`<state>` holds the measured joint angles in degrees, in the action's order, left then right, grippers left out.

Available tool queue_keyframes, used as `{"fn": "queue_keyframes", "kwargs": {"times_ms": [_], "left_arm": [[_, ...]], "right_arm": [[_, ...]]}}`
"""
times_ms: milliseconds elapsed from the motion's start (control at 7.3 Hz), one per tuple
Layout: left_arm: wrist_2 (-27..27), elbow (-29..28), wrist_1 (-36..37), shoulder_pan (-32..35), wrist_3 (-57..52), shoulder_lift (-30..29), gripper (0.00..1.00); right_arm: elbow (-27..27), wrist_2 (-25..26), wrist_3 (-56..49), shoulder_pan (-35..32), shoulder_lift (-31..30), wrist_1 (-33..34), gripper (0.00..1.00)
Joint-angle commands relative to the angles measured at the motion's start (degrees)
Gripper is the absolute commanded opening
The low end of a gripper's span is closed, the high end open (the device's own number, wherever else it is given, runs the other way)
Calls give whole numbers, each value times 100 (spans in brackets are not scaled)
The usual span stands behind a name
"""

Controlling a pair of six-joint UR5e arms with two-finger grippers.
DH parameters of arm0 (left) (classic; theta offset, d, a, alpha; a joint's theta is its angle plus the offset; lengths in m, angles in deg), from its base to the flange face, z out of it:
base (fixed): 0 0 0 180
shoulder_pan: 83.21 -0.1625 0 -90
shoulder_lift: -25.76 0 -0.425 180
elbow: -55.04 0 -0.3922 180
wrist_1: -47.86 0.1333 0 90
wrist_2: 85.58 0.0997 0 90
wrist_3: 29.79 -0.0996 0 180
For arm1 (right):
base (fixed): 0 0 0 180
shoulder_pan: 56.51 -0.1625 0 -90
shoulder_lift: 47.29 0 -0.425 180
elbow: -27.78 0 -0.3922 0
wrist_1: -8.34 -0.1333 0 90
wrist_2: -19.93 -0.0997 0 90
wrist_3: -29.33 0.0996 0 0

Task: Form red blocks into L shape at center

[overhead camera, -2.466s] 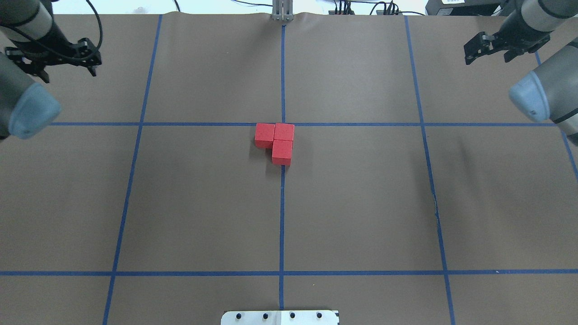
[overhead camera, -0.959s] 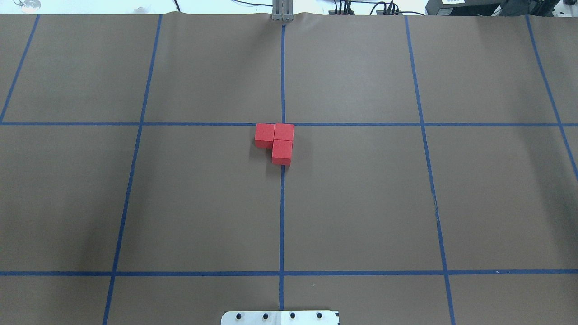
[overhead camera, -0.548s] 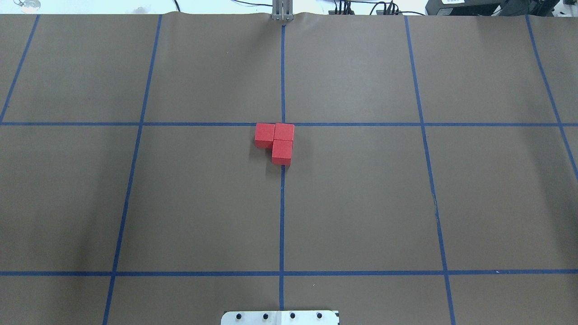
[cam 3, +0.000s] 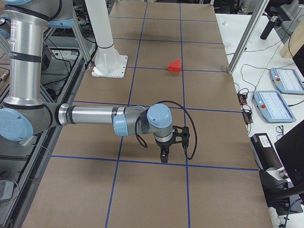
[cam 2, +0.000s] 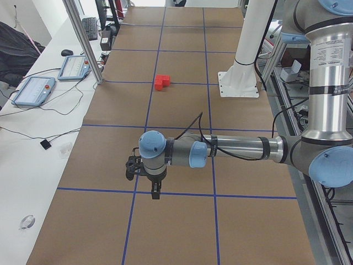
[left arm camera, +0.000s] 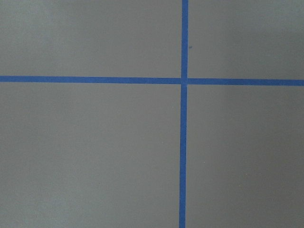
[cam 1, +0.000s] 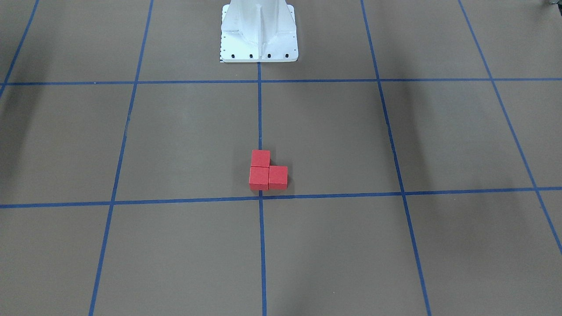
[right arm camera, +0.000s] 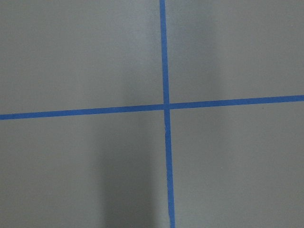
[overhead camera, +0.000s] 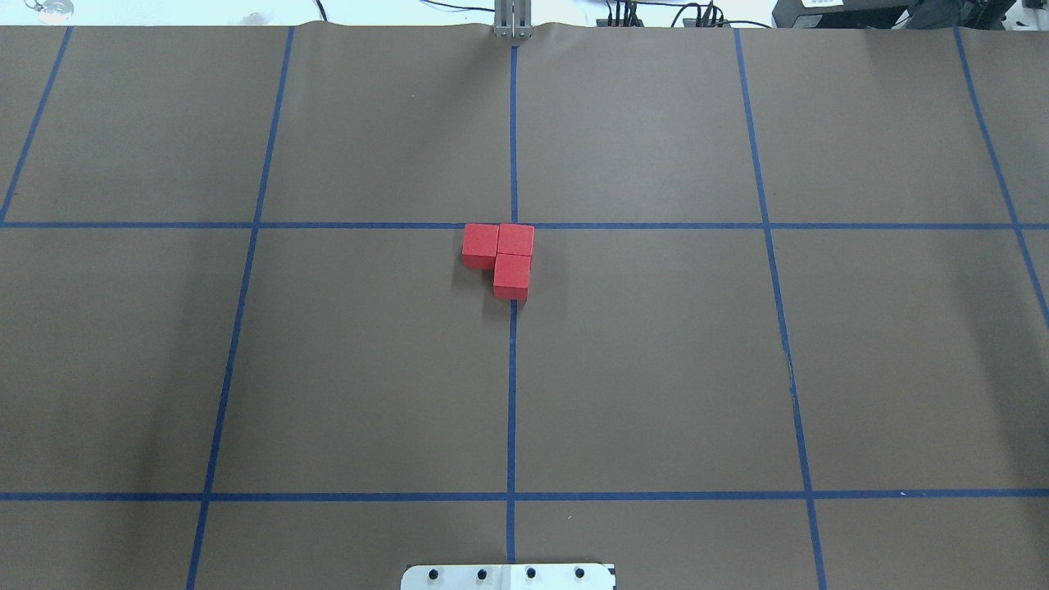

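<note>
Blocks look pretty much sorted. The three red blocks sit tight together as an L shape, tucked right up against the center on the robot's side of it. The corner cube is on the tape line that runs from the center toward the white base plate. One cube touches it on the side nearer the robot, and the other touches it on the robot's left. No gaps show between them from overhead or from the front.

Both arms are parked well away from the center. The left gripper and right gripper only show up in the side views, pointing down over the brown paper. Whether either one is spread or pinched, can't tell. Nothing red is near them, and the wrist cams see only blue tape lines.

As for handling, these cubes look light and rigid, and the matte faces shouldn't be slippery, so a gentle squeeze ought to do it. If a nudge is ever needed, the robot would do best coming straight down and pinching two opposite flat faces. Only the two end cubes have a free pair of those. The corner cube is boxed in on two sides, so going for it would likely shove its neighbours. They're light enough that a stray finger bump could wreck the shape.
</note>
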<state>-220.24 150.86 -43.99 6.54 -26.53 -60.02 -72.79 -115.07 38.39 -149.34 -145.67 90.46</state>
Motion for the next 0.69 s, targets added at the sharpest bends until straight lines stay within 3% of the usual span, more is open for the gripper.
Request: {"fn": "queue_keyframes", "kwargs": {"times_ms": [0,548], "left_arm": [[2,-1,18,-2,18,-53,100],[28,-89,19,-10,-18,-70,100]], "right_arm": [[-6,87,-1,11,-32,32,99],[161,8,8,107,-23,32,99]]}}
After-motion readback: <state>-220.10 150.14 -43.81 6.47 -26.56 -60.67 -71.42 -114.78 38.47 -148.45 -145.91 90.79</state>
